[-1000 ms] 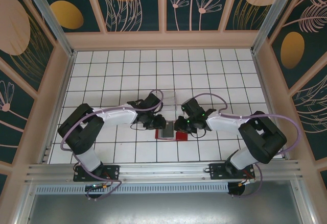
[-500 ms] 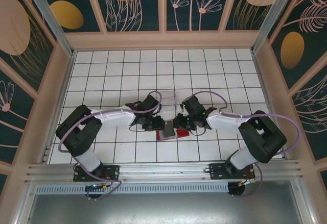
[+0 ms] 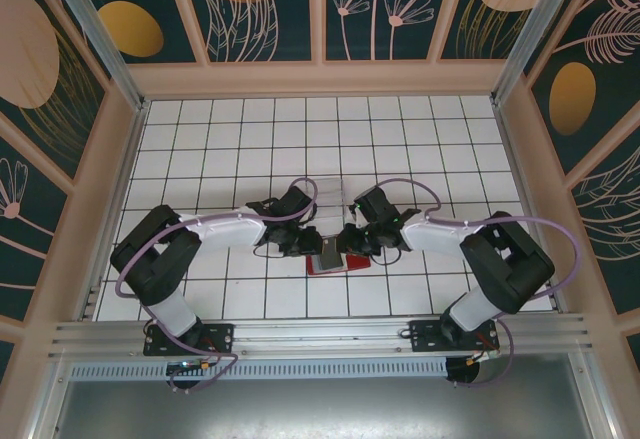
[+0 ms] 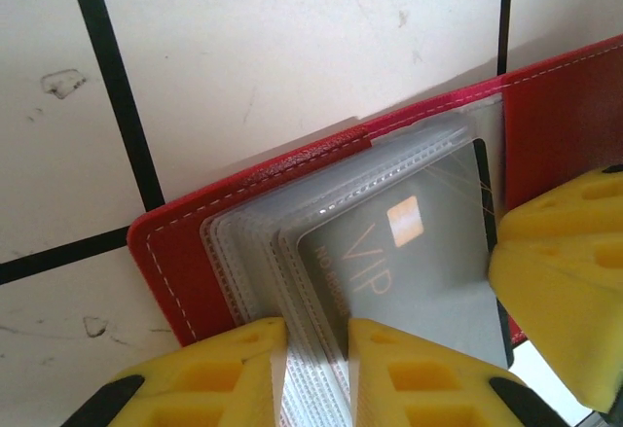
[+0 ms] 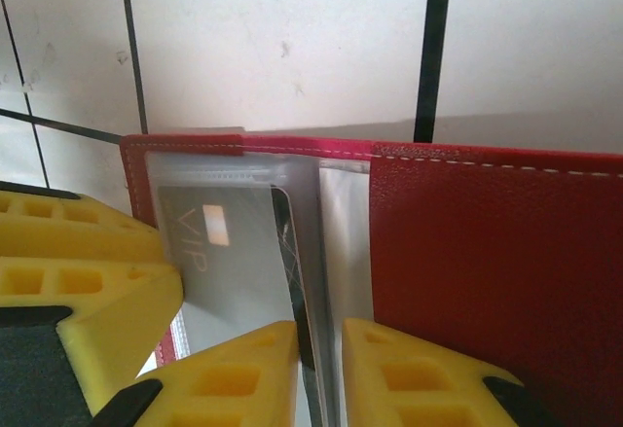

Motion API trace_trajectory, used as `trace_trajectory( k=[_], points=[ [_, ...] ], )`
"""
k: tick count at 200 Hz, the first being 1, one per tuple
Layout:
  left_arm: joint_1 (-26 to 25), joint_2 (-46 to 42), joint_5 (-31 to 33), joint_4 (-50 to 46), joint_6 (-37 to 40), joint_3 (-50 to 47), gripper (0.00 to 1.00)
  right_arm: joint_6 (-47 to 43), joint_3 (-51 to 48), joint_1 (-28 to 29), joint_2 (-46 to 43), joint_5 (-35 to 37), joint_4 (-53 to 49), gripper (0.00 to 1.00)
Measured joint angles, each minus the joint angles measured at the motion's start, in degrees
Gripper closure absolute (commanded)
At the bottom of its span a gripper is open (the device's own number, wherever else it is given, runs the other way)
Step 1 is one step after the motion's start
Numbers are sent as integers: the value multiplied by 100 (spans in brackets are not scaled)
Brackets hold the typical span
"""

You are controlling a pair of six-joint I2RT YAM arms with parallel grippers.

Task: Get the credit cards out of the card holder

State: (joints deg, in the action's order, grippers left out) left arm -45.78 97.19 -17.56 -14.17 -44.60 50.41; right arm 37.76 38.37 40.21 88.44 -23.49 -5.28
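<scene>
Your wallet (image 3: 328, 262) lies open on the tiled table (image 4: 292, 48) between the two arms. The grey card (image 4: 409, 262) marked VIP is inside the front leaf of the clear sleeves (image 4: 248, 242), not yet out. Your left gripper (image 4: 316, 373) is clamped on the stacked edges of those sleeves; its yellow fingers have only plastic between them. Your right gripper (image 5: 319, 380) is pinched on a thin leaf near the fold, just beside the red flap. I cannot tell whether it has the card's dark edge or only the plastic over it. That is your main risk. If either grip has only sleeve, a pull will lift or drag the whole wallet and the card won't slide free. A hard pull in opposite directions could strain the stitching where the sleeves meet the red cover. The two grippers are also crowded together, with one right finger touching or almost touching the card's far edge in the left wrist view. A small sideways move could knock the fingers together or wedge the card deeper. I cannot see which side of the sleeve is open, so a pull along the wrong edge would only buckle the plastic. If the card does come out and slips, it will land flat on the tiles. A card that thin will likely be awkward to pick up again.
</scene>
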Motion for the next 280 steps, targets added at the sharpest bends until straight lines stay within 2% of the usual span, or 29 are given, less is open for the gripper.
trace_trajectory(
  k=[166, 224, 244, 280],
  points=[
    [-31, 15, 144, -129, 59, 79, 73, -35, 11, -52, -28, -55, 37, 100],
    [-33, 15, 179, -168, 70, 92, 71, -35, -101, -122, -201, 13, 31, 100],
    [-33, 15, 219, -208, 70, 107, 70, -31, -151, -122, -223, 20, 37, 90],
    [-31, -24, 308, -313, 74, 131, 71, -46, -190, -146, -229, -153, 94, 83]
  ],
)
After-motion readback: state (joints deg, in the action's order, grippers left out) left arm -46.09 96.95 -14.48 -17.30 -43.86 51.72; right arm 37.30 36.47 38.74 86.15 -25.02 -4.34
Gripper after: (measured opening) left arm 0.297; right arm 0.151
